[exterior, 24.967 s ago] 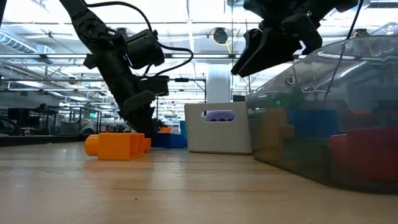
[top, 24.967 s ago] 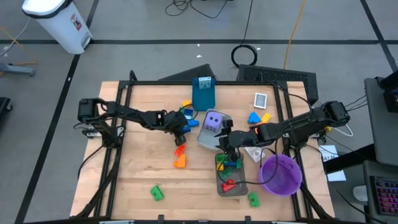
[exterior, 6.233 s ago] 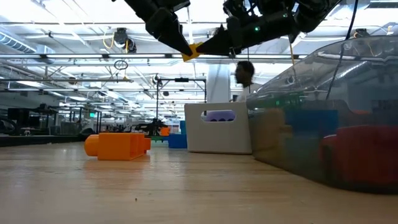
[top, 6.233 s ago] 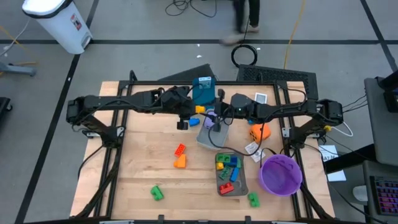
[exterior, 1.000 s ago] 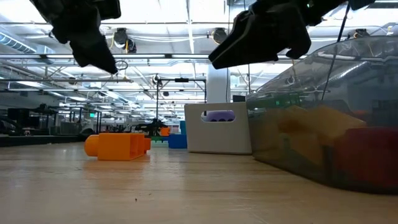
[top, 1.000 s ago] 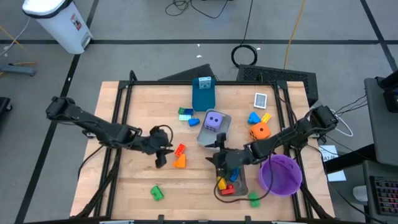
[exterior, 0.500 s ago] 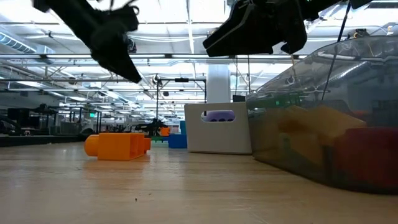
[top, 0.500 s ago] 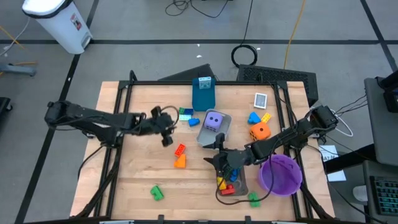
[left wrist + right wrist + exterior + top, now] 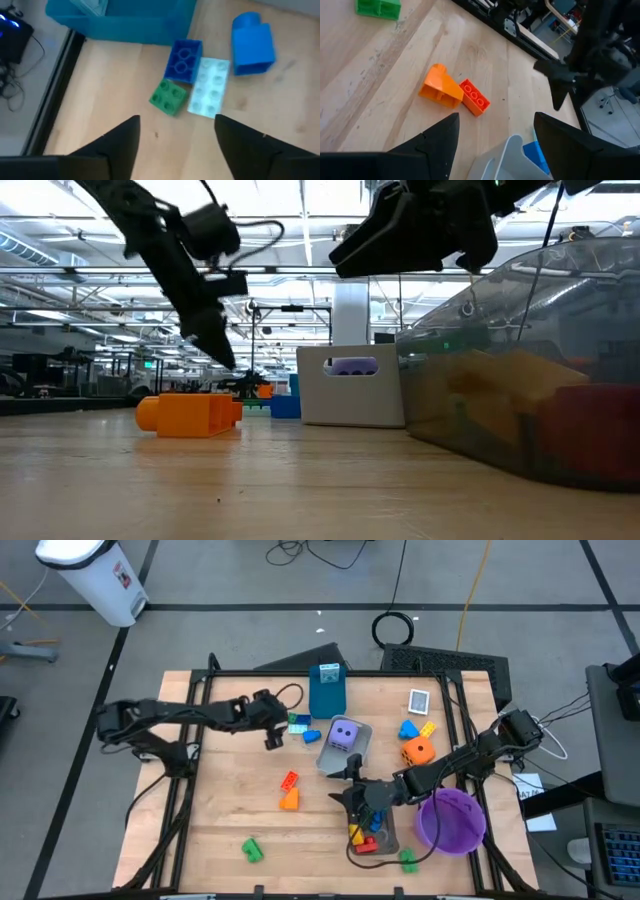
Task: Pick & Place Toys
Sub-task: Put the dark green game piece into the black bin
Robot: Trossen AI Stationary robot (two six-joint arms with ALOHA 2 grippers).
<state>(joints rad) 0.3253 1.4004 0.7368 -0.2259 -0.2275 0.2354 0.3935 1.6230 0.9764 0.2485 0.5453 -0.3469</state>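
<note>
The left pincer (image 9: 272, 737) has swung up the bench in the last second, from beside the orange brick (image 9: 289, 800) and red brick (image 9: 288, 780) to the far middle, and its fingers (image 9: 117, 145) have parted: in its wrist view they stand spread and empty. Just ahead of them lie a green brick (image 9: 168, 96), a blue brick (image 9: 183, 61) and a pale mint brick (image 9: 210, 86), touching one another, with a larger blue piece (image 9: 253, 43) a little apart. My reading is that this cluster is the next target and the arm is lining up a grasp, none of the three yet touched.

The right pincer (image 9: 356, 797) has not shifted over that second; it hangs over the near grey tray (image 9: 388, 837), fingers (image 9: 432, 140) spread and holding nothing.

That tray holds a heap of bricks, yellow (image 9: 356, 833) and red (image 9: 366, 846) on top. The second grey tray (image 9: 362, 745), tilted toward mid-bench, carries the purple die (image 9: 343, 735). The purple bowl (image 9: 452, 821) looks empty. A blue box (image 9: 327, 690) stands at the far edge; what is inside I cannot tell.

Loose on the bench: the orange die (image 9: 417, 751), a blue piece (image 9: 408, 730), a yellow brick (image 9: 428, 727), and two green bricks near the front, one left (image 9: 251, 851) and one right (image 9: 407, 860).
</note>
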